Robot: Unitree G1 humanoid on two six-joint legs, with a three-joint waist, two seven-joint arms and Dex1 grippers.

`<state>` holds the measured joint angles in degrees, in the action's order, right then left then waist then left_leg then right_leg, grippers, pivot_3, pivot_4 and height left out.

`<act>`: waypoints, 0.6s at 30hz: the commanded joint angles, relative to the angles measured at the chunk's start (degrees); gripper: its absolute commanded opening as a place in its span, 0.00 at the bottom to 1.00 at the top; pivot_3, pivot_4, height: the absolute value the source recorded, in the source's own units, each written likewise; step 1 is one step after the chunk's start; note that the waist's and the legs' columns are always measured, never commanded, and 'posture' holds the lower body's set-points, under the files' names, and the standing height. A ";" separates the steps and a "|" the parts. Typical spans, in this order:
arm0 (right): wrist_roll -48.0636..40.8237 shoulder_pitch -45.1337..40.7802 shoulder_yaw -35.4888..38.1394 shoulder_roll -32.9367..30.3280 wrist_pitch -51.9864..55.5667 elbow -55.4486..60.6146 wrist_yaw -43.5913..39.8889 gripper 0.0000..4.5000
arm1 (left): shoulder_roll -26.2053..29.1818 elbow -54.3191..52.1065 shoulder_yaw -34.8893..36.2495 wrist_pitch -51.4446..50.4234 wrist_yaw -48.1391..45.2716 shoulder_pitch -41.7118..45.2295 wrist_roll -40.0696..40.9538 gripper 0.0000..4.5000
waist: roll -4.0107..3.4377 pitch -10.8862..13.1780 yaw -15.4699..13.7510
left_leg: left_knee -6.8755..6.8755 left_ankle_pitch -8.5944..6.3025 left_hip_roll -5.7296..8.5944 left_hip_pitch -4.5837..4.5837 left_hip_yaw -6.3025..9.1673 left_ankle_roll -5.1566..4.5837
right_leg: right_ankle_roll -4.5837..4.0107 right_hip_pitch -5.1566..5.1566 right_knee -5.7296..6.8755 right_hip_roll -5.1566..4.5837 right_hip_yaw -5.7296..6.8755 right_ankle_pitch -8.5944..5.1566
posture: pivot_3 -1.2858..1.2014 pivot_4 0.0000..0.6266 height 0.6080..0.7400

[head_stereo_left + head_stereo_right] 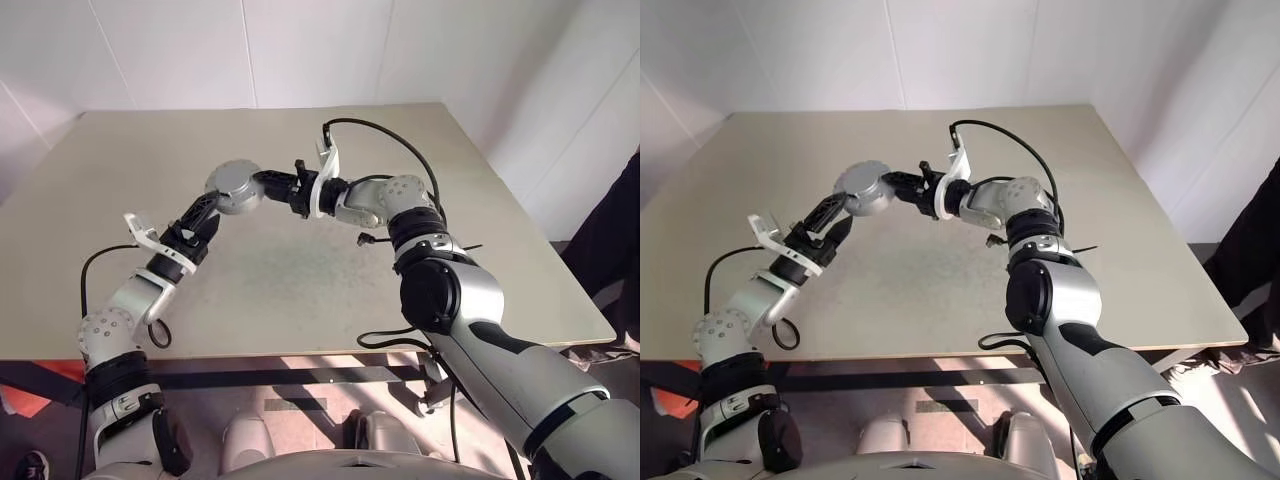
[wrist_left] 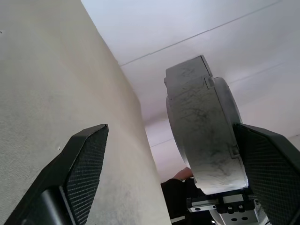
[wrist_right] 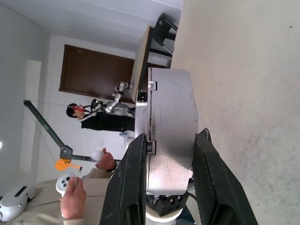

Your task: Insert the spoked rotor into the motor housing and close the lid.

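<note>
left eye view: right hand (image 1: 283, 187) grasping motor housing (image 1: 233, 187); left hand (image 1: 203, 222) released

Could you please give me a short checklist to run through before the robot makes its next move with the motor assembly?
1. Right gripper clamped on the grey motor assembly: ok, one finger on each flat face.
2. Left gripper released: ok, fingers spread, one reaching over the rim.
3. Assembly lifted off the table: ok.
4. Lid seated flush: cannot tell, only a seam around the rim shows.
5. Spoked rotor inside: cannot tell, the casing hides it.
6. Cable clear of the assembly: ok.
</note>
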<state>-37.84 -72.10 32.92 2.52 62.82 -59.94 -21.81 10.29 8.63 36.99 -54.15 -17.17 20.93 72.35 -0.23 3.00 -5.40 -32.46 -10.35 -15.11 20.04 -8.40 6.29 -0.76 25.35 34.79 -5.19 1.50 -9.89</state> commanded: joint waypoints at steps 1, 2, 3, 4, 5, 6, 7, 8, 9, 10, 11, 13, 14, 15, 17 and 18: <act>-2.73 -0.82 -0.93 2.11 2.14 3.54 -1.99 0.26 | -0.97 -1.49 -1.80 -0.65 -0.24 2.98 4.22 1.00 | 0.00 0.00 -0.15 | 0.00 0.00 0.00 0.00 0.00 0.00 | 0.00 0.00 0.00 0.00 0.00 0.00 | 0.52 0.00 1.00; -2.67 -0.59 -1.09 2.22 2.21 3.81 -1.93 0.26 | -1.08 -1.68 -2.01 -0.65 -0.07 3.03 4.56 1.00 | 0.01 0.00 -0.16 | 0.00 0.00 0.00 0.00 0.00 0.00 | 0.00 0.00 0.00 0.00 0.00 0.00 | 0.52 0.00 1.00; -2.67 -0.41 -1.17 2.30 2.27 4.08 -1.86 0.26 | -1.10 -1.76 -2.15 -0.57 0.09 3.01 4.77 1.00 | 0.01 0.00 -0.17 | -0.01 0.00 0.00 0.01 0.00 0.00 | 0.00 -0.01 0.00 0.00 0.00 0.00 | 0.52 0.00 1.00; -2.62 -0.22 -1.27 2.35 2.30 4.35 -1.79 0.26 | -0.97 -1.80 -2.24 -0.61 0.18 2.87 5.01 1.00 | 0.01 0.00 -0.16 | -0.01 0.00 0.00 0.01 0.00 0.01 | 0.01 -0.01 0.00 0.00 0.00 0.00 | 0.52 0.00 1.00; -2.57 -0.07 -1.34 2.37 2.28 4.53 -1.72 0.26 | -0.69 -1.94 -2.43 -0.83 0.26 2.51 5.08 1.00 | 0.01 0.00 -0.11 | -0.01 0.00 0.00 0.00 0.00 0.01 | 0.01 -0.01 0.00 0.00 0.00 0.00 | 0.52 0.00 1.00; -2.57 0.06 -1.45 2.36 2.26 4.67 -1.68 0.26 | -0.48 -2.07 -2.58 -0.96 0.29 2.15 5.26 1.00 | 0.01 0.00 -0.03 | 0.00 0.00 0.00 0.00 0.00 0.01 | 0.01 -0.01 0.00 0.00 0.00 0.01 | 0.52 0.00 1.00; -2.59 0.13 -1.59 2.34 2.20 4.79 -1.65 0.26 | -0.23 -2.17 -2.68 -1.05 0.26 1.75 5.52 1.00 | 0.01 0.00 0.03 | 0.01 0.01 0.00 0.01 0.00 0.02 | 0.01 -0.01 0.01 0.01 0.00 0.01 | 0.52 0.00 1.00; -2.66 0.23 -1.72 2.33 2.17 4.90 -1.61 0.26 | -0.01 -2.32 -2.85 -1.08 0.28 1.35 5.77 1.00 | 0.00 0.00 0.03 | 0.03 0.01 -0.01 0.02 0.00 0.04 | 0.01 -0.01 0.02 0.03 0.00 0.01 | 0.52 0.00 1.00; -2.74 0.28 -1.82 2.32 2.15 4.97 -1.58 0.26 | 0.18 -2.38 -3.03 -1.03 0.33 1.11 6.03 1.00 | 0.01 0.00 -0.11 | 0.03 0.02 -0.04 0.03 0.00 0.06 | 0.01 0.00 0.02 0.04 0.00 0.01 | 0.52 0.00 1.00; -2.72 0.36 -1.99 2.29 2.06 5.00 -1.60 0.26 | 0.34 -2.71 -3.17 -1.03 0.41 0.69 6.37 1.00 | 0.01 0.00 -0.16 | 0.01 0.02 -0.07 0.01 0.00 0.06 | 0.01 0.00 0.02 0.05 0.00 0.01 | 0.52 0.00 1.00; -2.71 0.41 -2.10 2.27 2.00 4.99 -1.62 0.26 | 0.44 -2.95 -3.29 -1.00 0.48 0.41 6.64 1.00 | 0.01 0.00 -0.24 | 0.00 0.02 -0.08 0.01 0.01 0.07 | 0.01 0.00 0.02 0.04 0.00 0.01 | 0.52 0.00 1.00; -2.53 0.50 -2.36 2.27 1.72 4.86 -1.73 0.26 | 0.64 -3.18 -3.29 -0.50 0.60 0.19 6.95 1.00 | 0.02 0.01 -0.36 | -0.05 0.02 -0.07 0.02 0.00 0.06 | 0.01 -0.01 0.01 0.03 0.00 0.01 | 0.52 0.00 1.00; -2.47 0.53 -2.44 2.28 1.61 4.78 -1.76 0.26 | 0.72 -3.17 -3.38 -0.24 0.62 0.19 7.05 1.00 | 0.02 0.00 -0.36 | -0.07 0.02 -0.07 0.02 0.01 0.06 | 0.01 -0.01 0.02 0.03 0.00 0.01 | 0.52 0.00 1.00; -2.39 0.55 -2.55 2.30 1.51 4.71 -1.78 0.26 | 0.71 -3.24 -3.53 0.04 0.71 0.29 7.14 1.00 | 0.03 0.01 -0.36 | -0.09 0.02 -0.07 0.02 0.01 0.06 | 0.02 -0.02 0.03 0.03 0.00 0.01 | 0.52 0.00 1.00; -2.33 0.58 -2.73 2.30 1.41 4.67 -1.82 0.26 | 0.50 -3.28 -3.60 0.65 0.78 0.47 7.38 1.00 | 0.03 0.01 -0.31 | -0.11 0.02 -0.08 0.02 0.01 0.07 | 0.02 -0.02 0.07 0.03 0.00 0.01 | 0.52 0.00 1.00; -2.34 0.60 -2.83 2.28 1.36 4.67 -1.86 0.26 | 0.42 -3.22 -3.54 0.95 0.80 0.54 7.53 1.00 | 0.04 0.01 -0.29 | -0.12 0.02 -0.08 0.01 0.01 0.07 | 0.02 -0.02 0.08 0.03 0.00 0.01 | 0.52 0.00 1.00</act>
<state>-38.25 -70.21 29.54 4.90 64.97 -57.57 -22.19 10.54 7.36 33.27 -54.17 -16.15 20.45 77.96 -0.19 3.01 -5.69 -32.57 -10.33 -15.19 20.05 -8.39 6.36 -0.74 25.33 34.89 -5.15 1.50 -9.87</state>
